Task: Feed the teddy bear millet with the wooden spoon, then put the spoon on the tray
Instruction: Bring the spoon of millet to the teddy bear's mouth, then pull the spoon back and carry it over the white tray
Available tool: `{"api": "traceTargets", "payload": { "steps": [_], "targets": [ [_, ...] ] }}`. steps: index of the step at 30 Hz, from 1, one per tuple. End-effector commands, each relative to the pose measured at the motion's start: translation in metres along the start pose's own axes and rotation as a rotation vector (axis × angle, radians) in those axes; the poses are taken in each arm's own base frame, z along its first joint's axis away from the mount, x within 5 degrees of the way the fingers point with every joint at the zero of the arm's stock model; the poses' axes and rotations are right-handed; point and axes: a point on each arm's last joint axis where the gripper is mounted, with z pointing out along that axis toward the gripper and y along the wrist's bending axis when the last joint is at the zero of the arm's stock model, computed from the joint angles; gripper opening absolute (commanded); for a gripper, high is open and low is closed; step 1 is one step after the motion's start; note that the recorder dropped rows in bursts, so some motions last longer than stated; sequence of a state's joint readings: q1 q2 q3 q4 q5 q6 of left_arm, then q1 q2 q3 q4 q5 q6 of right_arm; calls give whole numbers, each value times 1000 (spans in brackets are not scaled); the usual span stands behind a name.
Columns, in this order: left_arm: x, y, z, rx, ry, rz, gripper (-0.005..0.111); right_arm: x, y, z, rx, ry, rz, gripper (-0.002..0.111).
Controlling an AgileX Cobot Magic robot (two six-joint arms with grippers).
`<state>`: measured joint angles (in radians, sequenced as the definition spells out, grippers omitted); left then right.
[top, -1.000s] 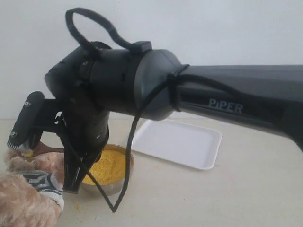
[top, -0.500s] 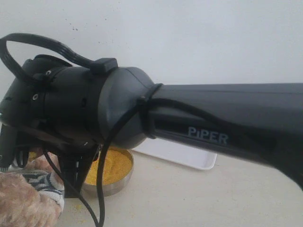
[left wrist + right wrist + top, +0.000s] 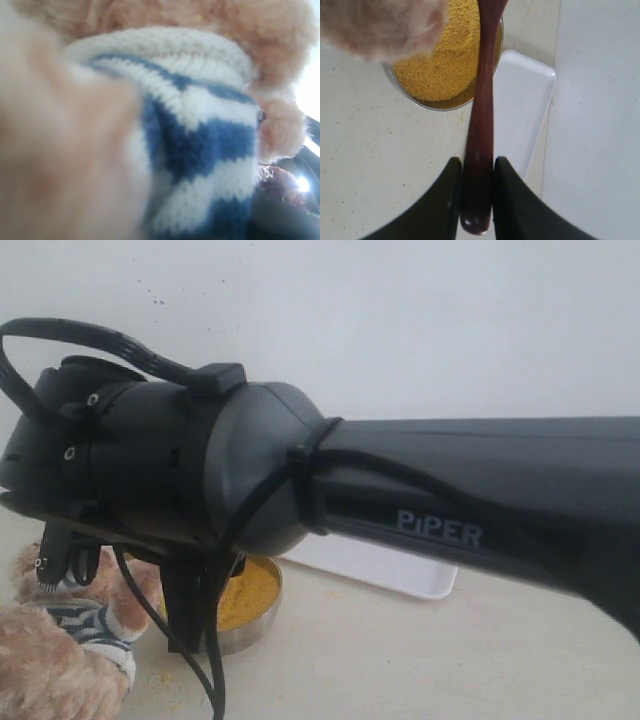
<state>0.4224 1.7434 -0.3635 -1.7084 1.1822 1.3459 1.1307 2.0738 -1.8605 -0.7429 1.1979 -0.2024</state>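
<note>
Right gripper (image 3: 477, 162) clamped on smooth reddish wooden spoon (image 3: 481, 100), over grainy yellow millet (image 3: 445, 60), fuzzy striped teddy bear (image 3: 200, 125), left gripper unseen.

Matte black arm (image 3: 520, 480) with grey "PiPER" lettering (image 3: 440, 526), looped black cable (image 3: 110, 340), small screws (image 3: 70, 453), tapered black claw fingers (image 3: 440, 200).

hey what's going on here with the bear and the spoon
The right pincer is shut on the wooden spoon, whose handle runs over the bowl of millet toward the teddy bear. The spoon's tip is out of frame, so whether it holds grain is unclear. The tray lies beside the bowl, spoon not yet on it.
</note>
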Motion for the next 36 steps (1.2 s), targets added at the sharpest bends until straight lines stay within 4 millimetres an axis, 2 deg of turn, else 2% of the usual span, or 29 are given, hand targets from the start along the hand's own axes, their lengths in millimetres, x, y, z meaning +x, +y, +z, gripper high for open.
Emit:
{"api": "traceTargets", "payload": {
  "steps": [1,13,23,26,31,36],
  "targets": [
    [1,-5,0,35,-2,11,4,2,-6,-9,31,-9,-13,0],
    [1,-5,0,42,-3,10,4,8,-11,-11,20,5,58,0],
    [1,-5,0,42,-4,9,4,20,-22,-8,-118,-37,237,0],
    [1,-5,0,42,-4,9,4,31,-32,-5,-173,-40,307,0],
    [1,-5,0,42,-4,9,4,62,-60,5,-290,-40,478,0],
    [1,-5,0,42,-4,9,4,88,-81,3,-331,-49,556,0]
  ]
}}
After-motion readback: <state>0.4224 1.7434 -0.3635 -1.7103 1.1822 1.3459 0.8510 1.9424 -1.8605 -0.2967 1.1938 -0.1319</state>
